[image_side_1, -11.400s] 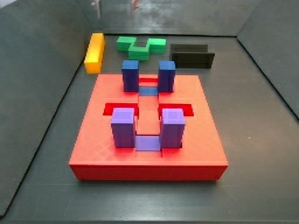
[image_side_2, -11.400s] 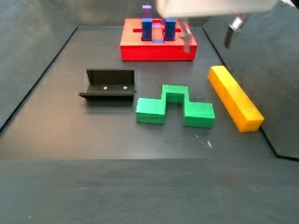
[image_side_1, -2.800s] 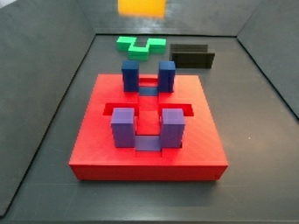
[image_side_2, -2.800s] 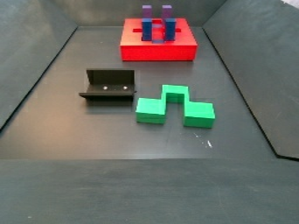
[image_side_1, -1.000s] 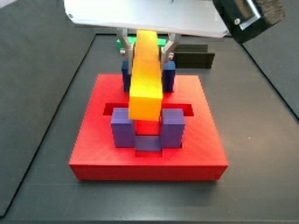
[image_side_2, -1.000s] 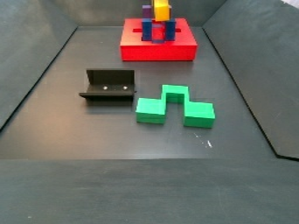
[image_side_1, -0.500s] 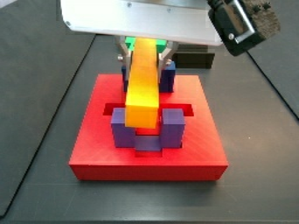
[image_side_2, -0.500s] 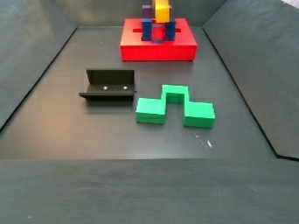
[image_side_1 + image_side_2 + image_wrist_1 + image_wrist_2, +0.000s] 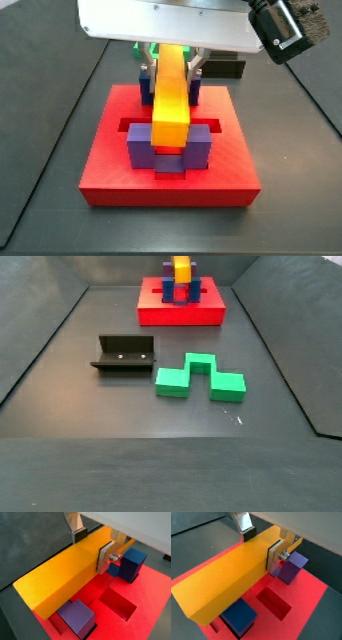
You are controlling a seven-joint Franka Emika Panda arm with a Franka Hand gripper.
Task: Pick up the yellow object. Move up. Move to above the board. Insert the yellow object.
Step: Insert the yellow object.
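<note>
End effector (image 9: 93,543) clamps the yellow object (image 9: 63,577) above the board (image 9: 167,170), between posts; pickup and transfer done, insertion remains.

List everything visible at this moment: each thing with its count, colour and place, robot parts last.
board: one, red, on the floor at the far end in a side view.
posts: four, blue and purple, upright on the board in two pairs.
yellow object: one, yellow with orange sides, held above the board, lined up between the posts.
zigzag block: one, green, on the floor beside the fixture.
fixture: one, black, on the floor, apart from the board.
gripper: one, silver fingers with dark pads, above the board, shut on the yellow object.
</note>
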